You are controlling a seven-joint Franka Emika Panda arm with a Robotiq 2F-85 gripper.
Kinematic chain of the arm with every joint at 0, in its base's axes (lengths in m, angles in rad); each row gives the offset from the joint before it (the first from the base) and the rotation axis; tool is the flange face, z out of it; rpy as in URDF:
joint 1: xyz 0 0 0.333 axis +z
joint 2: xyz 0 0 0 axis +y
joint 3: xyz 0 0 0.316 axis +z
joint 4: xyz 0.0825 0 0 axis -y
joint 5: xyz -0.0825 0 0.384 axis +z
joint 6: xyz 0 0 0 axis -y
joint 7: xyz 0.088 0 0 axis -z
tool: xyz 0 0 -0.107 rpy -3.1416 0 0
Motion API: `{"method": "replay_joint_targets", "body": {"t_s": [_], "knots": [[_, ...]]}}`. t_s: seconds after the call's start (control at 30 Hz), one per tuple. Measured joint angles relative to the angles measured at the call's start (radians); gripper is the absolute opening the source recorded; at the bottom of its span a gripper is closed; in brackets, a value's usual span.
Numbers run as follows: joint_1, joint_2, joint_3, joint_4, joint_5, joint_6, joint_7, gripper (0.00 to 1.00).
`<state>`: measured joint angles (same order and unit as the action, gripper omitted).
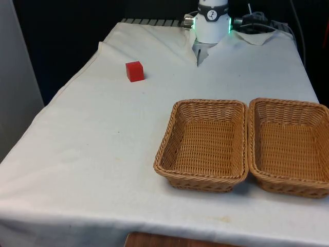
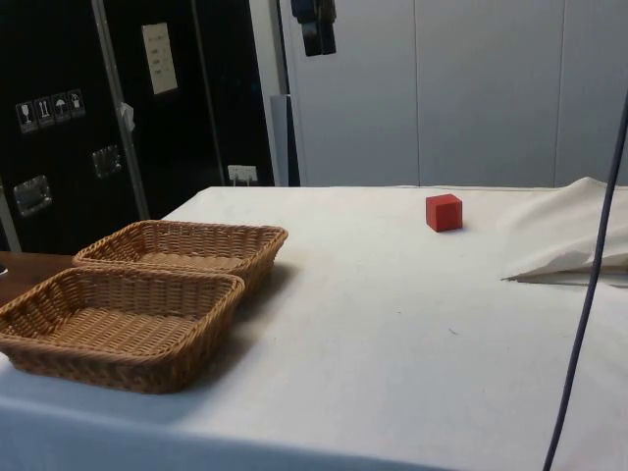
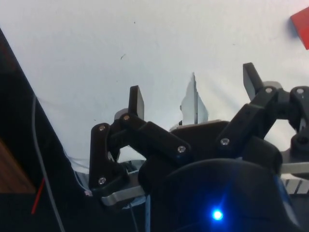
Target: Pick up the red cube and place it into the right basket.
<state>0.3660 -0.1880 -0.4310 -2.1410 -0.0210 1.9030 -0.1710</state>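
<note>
Red cube (image 1: 134, 71) sits untouched on the cloth toward the far side, on the front view's left, well apart from both baskets (image 1: 202, 145) (image 1: 290, 145), which hold nothing. Gripper (image 3: 193, 89) hangs high w/ fingers spread wide, holding nothing. Judgement: nothing done yet; reach, grasp, carry & drop all left

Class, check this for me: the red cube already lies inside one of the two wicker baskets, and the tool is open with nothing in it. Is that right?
Not quite. The cube is not in a basket; it sits on the bare cloth, well apart from both baskets, as the front view shows. The rest holds: the tool is open and holds nothing.
</note>
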Motion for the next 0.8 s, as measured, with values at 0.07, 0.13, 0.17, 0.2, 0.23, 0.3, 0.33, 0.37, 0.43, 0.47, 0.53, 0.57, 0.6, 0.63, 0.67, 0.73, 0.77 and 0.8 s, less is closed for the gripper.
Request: {"method": "replay_joint_targets", "body": {"t_s": [0.07,0.13,0.17,0.2,0.23,0.3,0.33,0.37,0.43,0.47,0.53,0.57,0.6,0.63,0.67,0.73,0.77,0.8], "knots": [[-0.002,-0.015,0.000,-0.019,-0.004,0.008,-0.004,1.00],[-0.004,-0.031,0.000,-0.036,-0.008,0.015,-0.009,1.00],[-0.005,-0.038,-0.001,-0.045,-0.010,0.018,-0.011,1.00],[-0.007,-0.045,-0.001,-0.053,-0.011,0.021,-0.014,1.00],[-0.008,-0.052,-0.001,-0.060,-0.014,0.023,-0.016,1.00],[-0.010,-0.058,-0.001,-0.068,-0.016,0.025,-0.019,1.00],[-0.011,-0.064,-0.001,-0.076,-0.018,0.027,-0.022,1.00],[-0.013,-0.070,-0.001,-0.083,-0.020,0.030,-0.025,1.00],[-0.017,-0.089,-0.002,-0.107,-0.024,0.040,-0.034,1.00],[-0.019,-0.096,-0.002,-0.115,-0.026,0.044,-0.037,1.00],[-0.022,-0.108,-0.004,-0.133,-0.029,0.052,-0.044,1.00],[-0.022,-0.108,-0.004,-0.133,-0.029,0.052,-0.044,1.00],[-0.023,-0.114,-0.005,-0.142,-0.031,0.056,-0.048,1.00],[-0.025,-0.119,-0.007,-0.151,-0.035,0.061,-0.052,1.00],[-0.026,-0.131,-0.012,-0.168,-0.042,0.067,-0.058,1.00],[-0.028,-0.141,-0.016,-0.183,-0.050,0.074,-0.065,1.00],[-0.029,-0.145,-0.018,-0.190,-0.053,0.078,-0.069,1.00],[-0.030,-0.149,-0.021,-0.196,-0.057,0.081,-0.073,1.00]]}}
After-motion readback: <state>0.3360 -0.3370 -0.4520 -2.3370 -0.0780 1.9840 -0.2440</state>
